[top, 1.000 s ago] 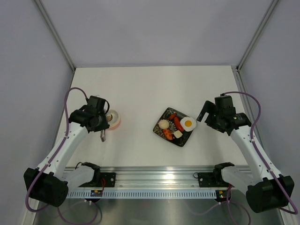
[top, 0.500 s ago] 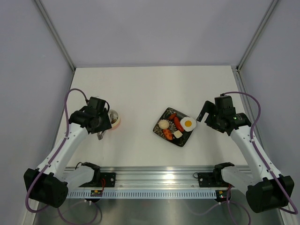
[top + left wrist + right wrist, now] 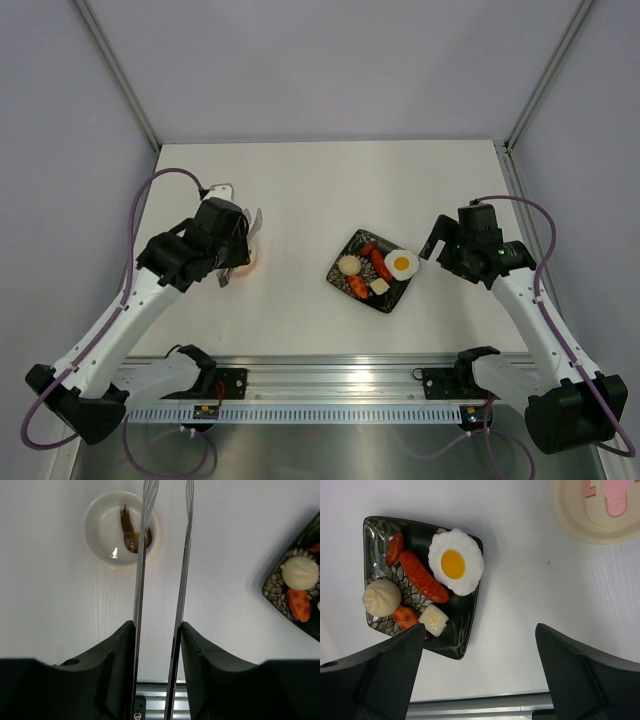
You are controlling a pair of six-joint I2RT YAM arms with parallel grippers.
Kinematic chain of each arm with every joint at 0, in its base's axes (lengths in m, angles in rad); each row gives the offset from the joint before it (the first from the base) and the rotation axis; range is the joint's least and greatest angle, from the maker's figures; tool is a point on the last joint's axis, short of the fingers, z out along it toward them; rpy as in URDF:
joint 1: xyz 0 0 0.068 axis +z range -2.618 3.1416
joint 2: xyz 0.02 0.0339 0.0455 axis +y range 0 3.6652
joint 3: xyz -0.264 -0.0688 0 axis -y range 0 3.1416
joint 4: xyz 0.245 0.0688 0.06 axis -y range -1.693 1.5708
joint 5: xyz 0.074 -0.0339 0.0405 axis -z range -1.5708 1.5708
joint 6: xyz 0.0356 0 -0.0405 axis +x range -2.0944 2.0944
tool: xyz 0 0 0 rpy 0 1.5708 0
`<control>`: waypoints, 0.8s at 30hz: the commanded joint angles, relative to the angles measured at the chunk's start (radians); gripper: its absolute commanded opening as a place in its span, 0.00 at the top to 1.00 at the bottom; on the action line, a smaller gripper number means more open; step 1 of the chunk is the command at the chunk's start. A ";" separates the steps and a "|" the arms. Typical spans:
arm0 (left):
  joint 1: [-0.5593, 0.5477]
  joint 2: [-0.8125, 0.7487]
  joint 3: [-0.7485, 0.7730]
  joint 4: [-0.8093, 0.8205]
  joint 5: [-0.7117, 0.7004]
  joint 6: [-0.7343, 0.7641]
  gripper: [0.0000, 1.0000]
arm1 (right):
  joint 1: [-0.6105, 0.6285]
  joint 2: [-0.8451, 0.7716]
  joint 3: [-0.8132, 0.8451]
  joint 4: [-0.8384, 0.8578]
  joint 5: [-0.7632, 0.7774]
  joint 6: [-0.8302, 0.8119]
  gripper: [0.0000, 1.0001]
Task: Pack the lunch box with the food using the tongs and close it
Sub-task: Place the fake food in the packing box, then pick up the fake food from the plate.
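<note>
1. Looking at the top view, I am seeing that the left arm has lifted and swung over the lunch box (image 3: 102,530). A second ago it was sitting lower, by the near side of the tub.
2. The left fingers (image 3: 117,645) are squeezing the tongs (image 3: 139,580) from both sides and holding them. The tong tips are standing apart over the tub, with nothing between them.
3. A brown bit (image 3: 129,530) is lying inside the lunch box. I am thinking the drop is done, so one piece is packed and the tongs are free for the next one.
4. The rest of the food is waiting on the black plate (image 3: 457,635): the fried egg (image 3: 456,561), sausage (image 3: 422,577), bun (image 3: 381,596), cube (image 3: 436,620) and carrot (image 3: 406,615).
5. The right fingers (image 3: 395,660) are spread wide open and holding nothing. They are hanging just to the right of the plate, just as before. The lid (image 3: 580,515) is lying on the desk (image 3: 300,190), apart from the plate, so closing is not yet done.
6. Bare desk is stretching between the tub and the plate, so the tongs are getting an easy path across. The tub is sitting near the left side of the desk, close to the grey wall (image 3: 60,150), so the left arm is getting little room there. The plate is sitting nearer the rail (image 3: 330,375) than the far edge.
</note>
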 commanded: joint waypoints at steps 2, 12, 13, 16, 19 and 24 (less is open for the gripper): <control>-0.138 0.031 0.098 -0.032 -0.091 -0.038 0.57 | -0.005 -0.009 0.000 0.018 -0.013 0.006 0.01; -0.430 0.124 0.078 0.046 -0.023 -0.182 0.58 | -0.005 -0.023 -0.009 0.007 -0.014 0.006 0.00; -0.465 0.132 0.077 0.053 -0.015 -0.196 0.59 | -0.005 -0.025 -0.011 0.007 -0.014 0.006 0.00; -0.519 0.157 0.070 0.110 0.026 -0.239 0.59 | -0.005 -0.026 -0.015 0.012 -0.014 0.012 0.00; -0.562 0.212 0.090 0.107 0.035 -0.267 0.59 | -0.005 -0.032 -0.017 0.010 -0.016 0.012 0.01; -0.591 0.272 0.110 0.110 0.064 -0.298 0.59 | -0.005 -0.040 -0.014 -0.013 0.004 0.001 0.00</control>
